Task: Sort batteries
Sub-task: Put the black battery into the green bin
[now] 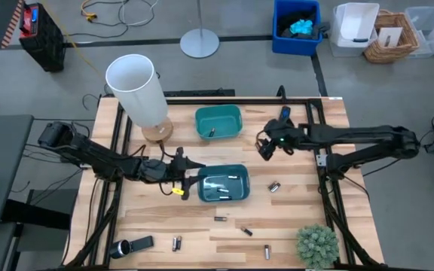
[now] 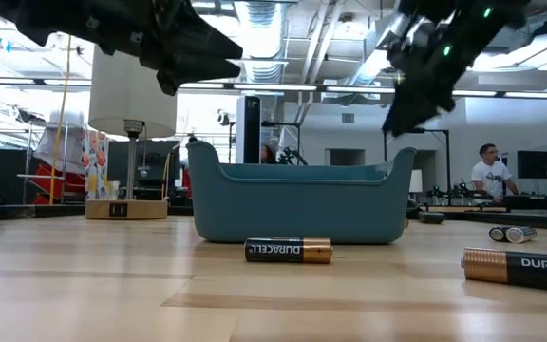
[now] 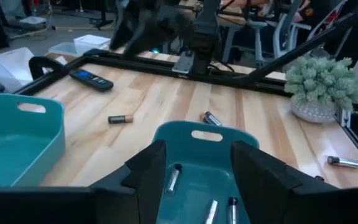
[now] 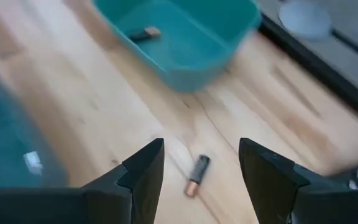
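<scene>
1. Left gripper [image 1: 189,179]: arm stretched low across the table from the left edge, wrist level, tip at the left rim of the near teal bin [image 1: 223,184]. Fingers [image 3: 145,177] parted, nothing between them; left wrist view looks forward over that bin.
2. Near teal bin holds several batteries [image 3: 173,179] lying flat on its floor.
3. Far teal bin [image 1: 218,122], just beside the lamp [image 1: 139,94], has one battery [image 1: 211,132] inside.
4. Loose batteries on the wood in front of the near bin: one [image 1: 219,218] close to it, another [image 1: 246,231] further right, a pair [image 1: 176,242] by the front edge, one [image 1: 267,251] near the plant [image 1: 316,245]. Two more [image 1: 274,186] lie side by side right of the near bin.
5. Right gripper [image 1: 266,147]: arm reaches in from the right edge, elbow bent, wrist pitched down, held above the table right of the far bin. Fingers [image 4: 145,171] apart and empty; a battery [image 4: 196,175] lies on the wood below, between them in the right wrist view.
</scene>
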Controlling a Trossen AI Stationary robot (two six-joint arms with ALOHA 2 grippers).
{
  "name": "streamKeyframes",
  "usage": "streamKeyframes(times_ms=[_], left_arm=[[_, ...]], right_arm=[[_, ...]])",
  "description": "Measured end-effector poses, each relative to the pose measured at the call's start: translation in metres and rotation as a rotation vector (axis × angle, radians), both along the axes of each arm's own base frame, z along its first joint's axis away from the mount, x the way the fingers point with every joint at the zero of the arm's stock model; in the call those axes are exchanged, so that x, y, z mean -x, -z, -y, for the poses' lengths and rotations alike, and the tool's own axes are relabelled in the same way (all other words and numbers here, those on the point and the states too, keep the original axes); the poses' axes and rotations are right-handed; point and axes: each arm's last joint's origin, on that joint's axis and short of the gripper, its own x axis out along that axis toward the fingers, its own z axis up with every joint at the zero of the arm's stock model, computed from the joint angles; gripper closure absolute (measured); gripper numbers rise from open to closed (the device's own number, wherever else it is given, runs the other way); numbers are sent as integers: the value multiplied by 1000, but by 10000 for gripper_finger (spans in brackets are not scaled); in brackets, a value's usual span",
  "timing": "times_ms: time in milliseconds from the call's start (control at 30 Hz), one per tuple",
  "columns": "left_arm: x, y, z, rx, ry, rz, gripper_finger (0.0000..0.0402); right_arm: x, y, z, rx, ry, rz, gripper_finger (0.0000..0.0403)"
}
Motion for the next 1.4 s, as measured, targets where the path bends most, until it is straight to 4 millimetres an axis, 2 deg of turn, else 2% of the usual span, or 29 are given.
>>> streamKeyframes(times_ms=[133, 467, 900, 1033, 1300, 1400], left_arm=[[2, 1, 1, -6, 5, -20, 228], [5, 2, 13, -10, 46, -29, 228], [6, 1, 15, -3, 39, -25, 228], [6, 1, 15, -3, 38, -25, 228], [6, 1, 15, 0, 34, -24, 228], [6, 2, 15, 1, 31, -24, 228]], right_arm=[[-10, 25, 10, -41, 62, -91, 179], [-34, 76, 25, -113, 80, -235, 179], [-42, 110, 37, -180, 96, -317, 185], [-43, 114, 38, -202, 95, -317, 213], [-44, 114, 37, -207, 98, -297, 325], [-45, 114, 38, -206, 101, -285, 354]])
